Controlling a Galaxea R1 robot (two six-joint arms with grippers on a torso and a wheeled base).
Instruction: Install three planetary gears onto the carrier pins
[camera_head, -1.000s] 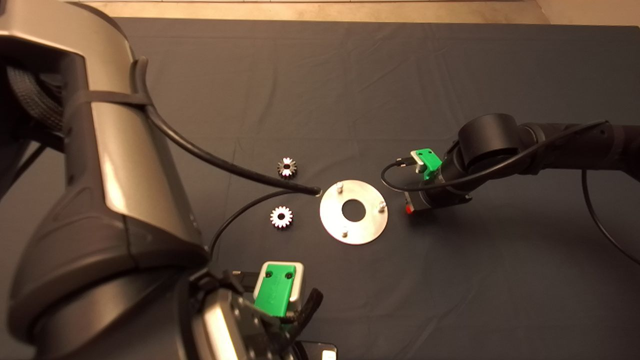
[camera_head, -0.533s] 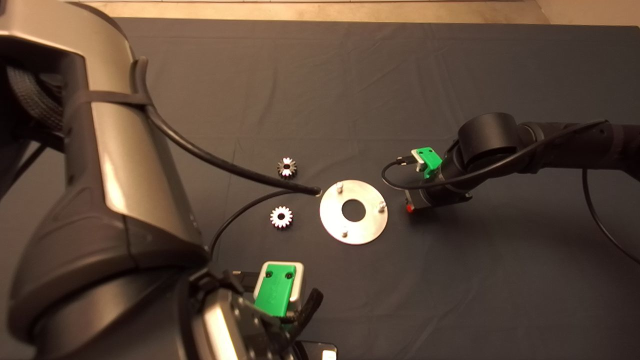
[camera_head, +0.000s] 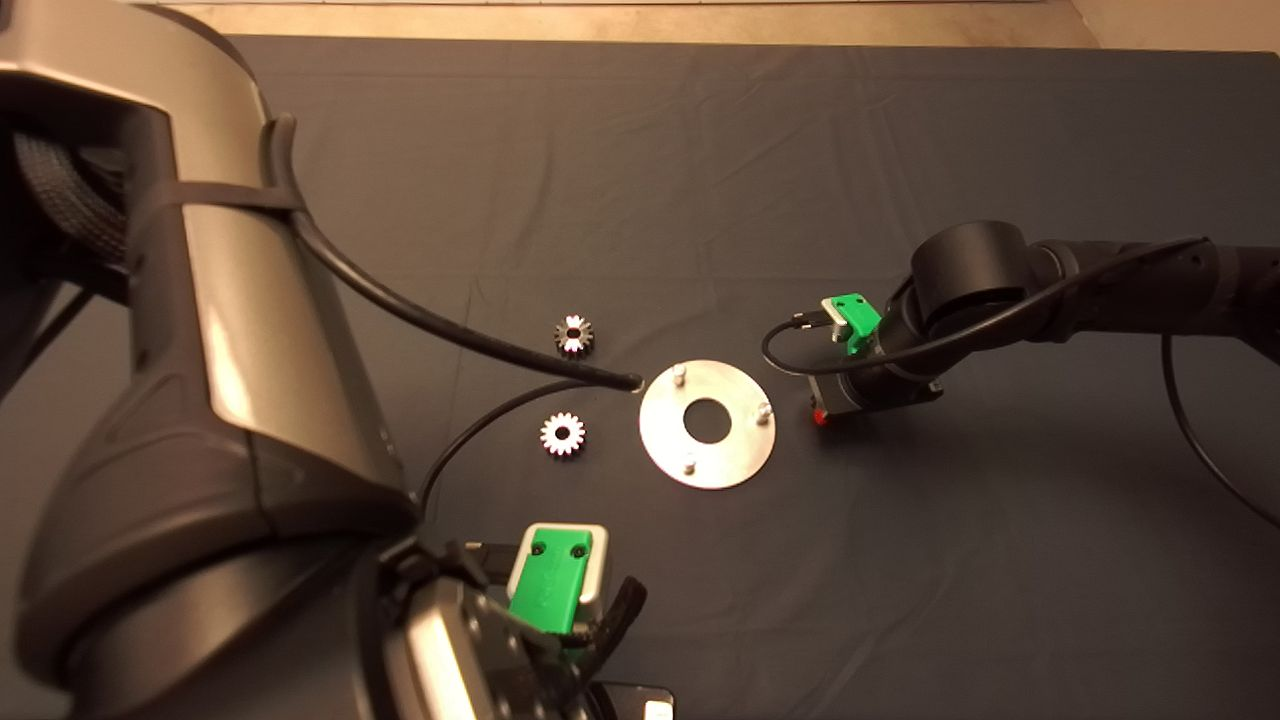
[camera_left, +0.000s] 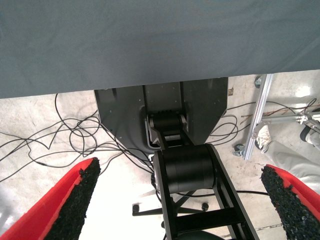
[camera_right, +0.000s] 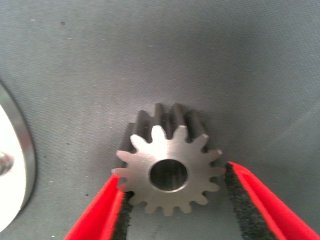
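right end effector (camera_right: 172, 200) sits low on the mat just beside the disc (camera_head: 708, 424), fingers either side of a gear (camera_right: 170, 167), one pad touching its teeth, other w/ a slight gap, so not pinched yet. risk: pads land on tooth tips and the gear tilts or skids. two more gears (camera_head: 573, 335) (camera_head: 562, 434) lie across the disc; pins (camera_head: 679, 373) bare. left end effector (camera_left: 180, 200) parked at the desk's near edge, spread wide. dark creased cloth (camera_head: 700, 180); cables on the floor (camera_left: 45, 140) below.
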